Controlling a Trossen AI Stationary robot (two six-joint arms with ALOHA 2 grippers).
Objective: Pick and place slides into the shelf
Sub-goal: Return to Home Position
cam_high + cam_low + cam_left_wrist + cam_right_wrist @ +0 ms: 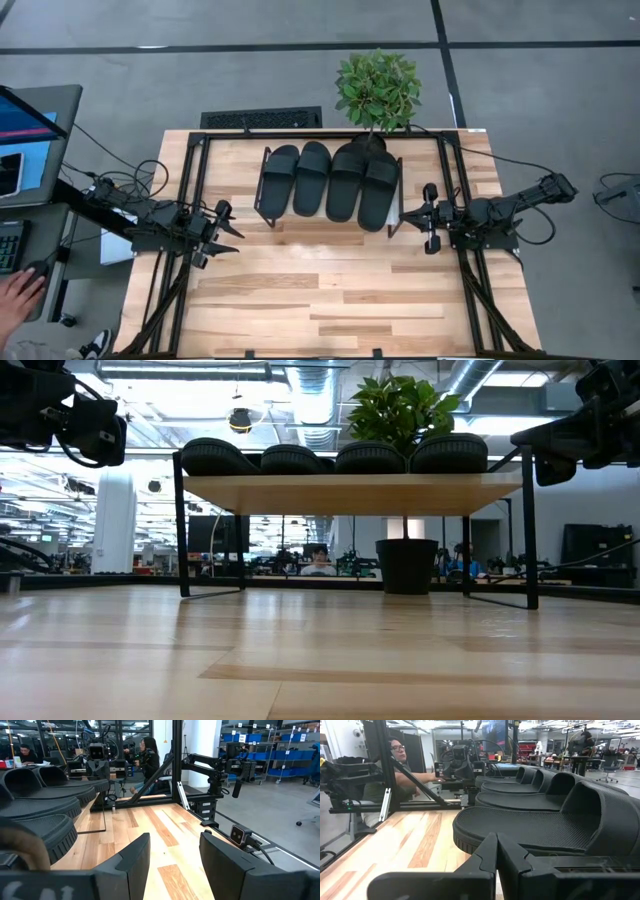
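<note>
Currently I am seeing all four black slides (pixel 312 178) lying side by side in one row on top of the shelf (pixel 300 493). They are packed close. From overhead the neighbours are looking as if they touch, though I cannot be sure for every pair. A potted plant (pixel 378 88) is standing just behind the shelf, its leaves showing over the row in the low view.

Left gripper (pixel 228 228) is hanging off the shelf's left end, well apart from the slides and at about shelf-top height. Its fingers (pixel 132 865) are standing partly open and holding nothing.

Right gripper (pixel 408 217) is hovering just beside the shelf's right end, pointing in at the row. Its fingers (pixel 487 855) are pressed together with nothing between them. The end of the row is filling the right wrist view just ahead of them.

A person's hand (pixel 18 295) is resting on a desk well away from the shelf, beyond the left arm.
</note>
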